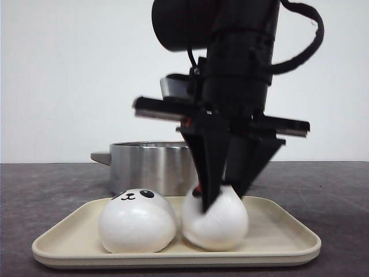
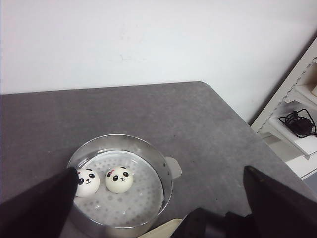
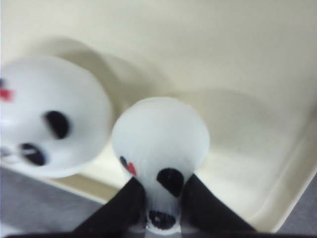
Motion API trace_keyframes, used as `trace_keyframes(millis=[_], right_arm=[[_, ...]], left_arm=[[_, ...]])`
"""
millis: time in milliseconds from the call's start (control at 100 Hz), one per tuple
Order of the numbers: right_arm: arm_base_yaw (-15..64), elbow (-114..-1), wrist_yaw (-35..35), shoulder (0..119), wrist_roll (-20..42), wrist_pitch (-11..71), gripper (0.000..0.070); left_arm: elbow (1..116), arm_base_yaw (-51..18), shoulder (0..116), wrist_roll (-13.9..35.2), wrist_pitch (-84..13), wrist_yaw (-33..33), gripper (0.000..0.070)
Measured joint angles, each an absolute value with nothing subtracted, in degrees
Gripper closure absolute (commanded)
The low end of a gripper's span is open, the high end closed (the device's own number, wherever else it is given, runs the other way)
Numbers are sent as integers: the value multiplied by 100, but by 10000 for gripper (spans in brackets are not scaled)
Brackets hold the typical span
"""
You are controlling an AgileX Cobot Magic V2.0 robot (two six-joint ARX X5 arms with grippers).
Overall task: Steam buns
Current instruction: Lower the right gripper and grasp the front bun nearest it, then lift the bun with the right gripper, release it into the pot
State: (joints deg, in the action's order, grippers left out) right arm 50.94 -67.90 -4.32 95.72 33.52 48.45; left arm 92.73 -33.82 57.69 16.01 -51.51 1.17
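Tray [image 1: 288, 239] up front with two buns, right gripper [image 1: 222, 199] pinching right bun [image 1: 216, 222] for lifting toward pot [image 1: 150, 164] already holding two; left gripper [image 2: 158, 198] spread open, idle above pot.

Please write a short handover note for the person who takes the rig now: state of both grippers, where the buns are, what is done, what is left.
Right gripper: shut on the right bun, squeezing it; the bun looks to be on the tray still.
Left gripper: open, empty, above the steamer pot.
Done: two buns lie in the pot.
Left: the held bun and the left bun on the tray must go into the pot.
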Motion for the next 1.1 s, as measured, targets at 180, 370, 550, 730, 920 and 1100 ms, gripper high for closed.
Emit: trace_keyframes(millis=[180, 370, 550, 730, 920, 1100], right_arm=[[5011, -8012, -115, 8777, 3122, 4753, 687], [4606, -9303, -27, 8731, 2663, 4635, 691], [4036, -9467, -25, 9129, 2397, 4440, 691], [3618, -9467, -40, 9887, 2112, 4565, 691], [3446, -9465, -51, 10728, 1951, 4582, 691], [3393, -9437, -178, 11231, 1929, 4665, 524]], left_arm=[[9273, -3382, 5769, 1581, -5203, -80, 70], [9273, -3382, 5769, 1579, -5203, -137, 69], [9273, -3382, 5769, 1579, -5203, -137, 70], [9273, -3382, 5769, 1579, -5203, -137, 69], [9273, -3382, 5769, 1579, -5210, -137, 70], [9273, -3382, 5769, 1535, -5358, -137, 69]])
